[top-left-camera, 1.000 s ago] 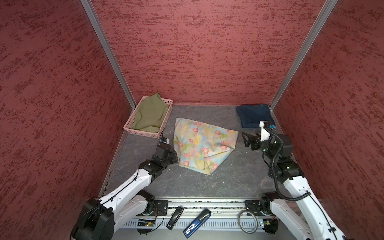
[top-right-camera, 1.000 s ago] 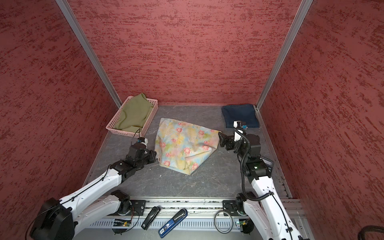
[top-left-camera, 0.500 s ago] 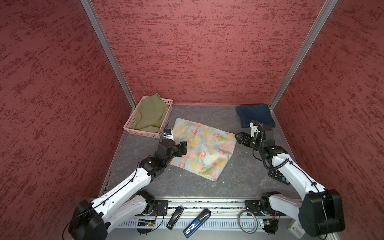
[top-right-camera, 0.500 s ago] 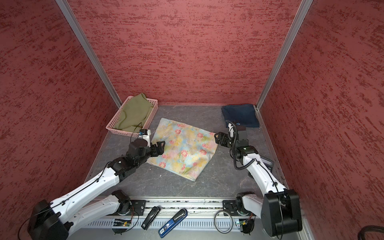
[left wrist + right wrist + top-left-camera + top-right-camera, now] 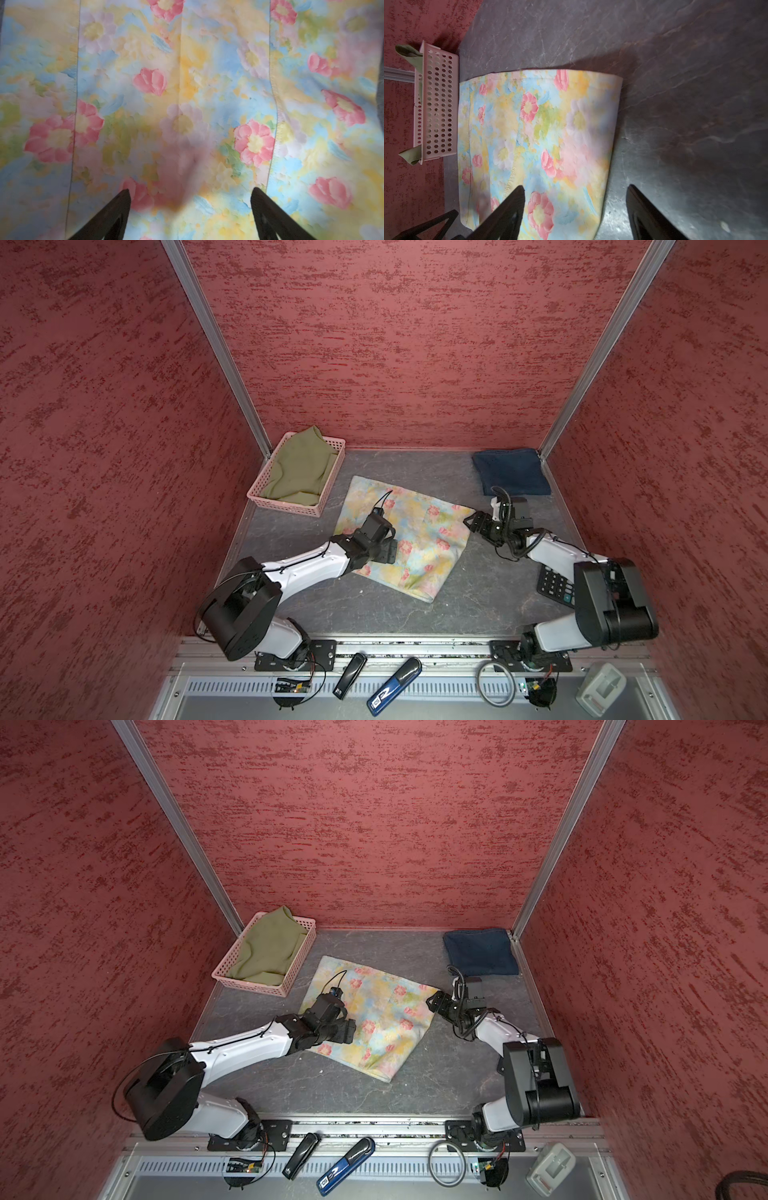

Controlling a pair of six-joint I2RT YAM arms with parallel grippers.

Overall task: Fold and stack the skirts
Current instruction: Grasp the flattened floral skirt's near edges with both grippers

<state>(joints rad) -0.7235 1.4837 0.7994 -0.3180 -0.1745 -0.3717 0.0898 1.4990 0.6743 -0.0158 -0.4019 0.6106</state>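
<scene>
Both top views show the floral skirt (image 5: 409,539) lying flat mid-bench (image 5: 457,614). Over its left part hovers the left hand (image 5: 190,193), fingers wide apart, only cloth beneath. At its right corner the right hand (image 5: 575,189) is also spread and empty, straddling the skirt's edge. Farther off, the olive skirt (image 5: 301,466) lies in the pink basket (image 5: 286,506) at back left, and the denim skirt (image 5: 511,472) sits folded at back right.

Almost nothing legible
White lettering on the blue-and-black plastic stapler-like tool (image 5: 394,685) at the grey metal front rail (image 5: 436,649), perhaps two letters, is too small to read.
</scene>
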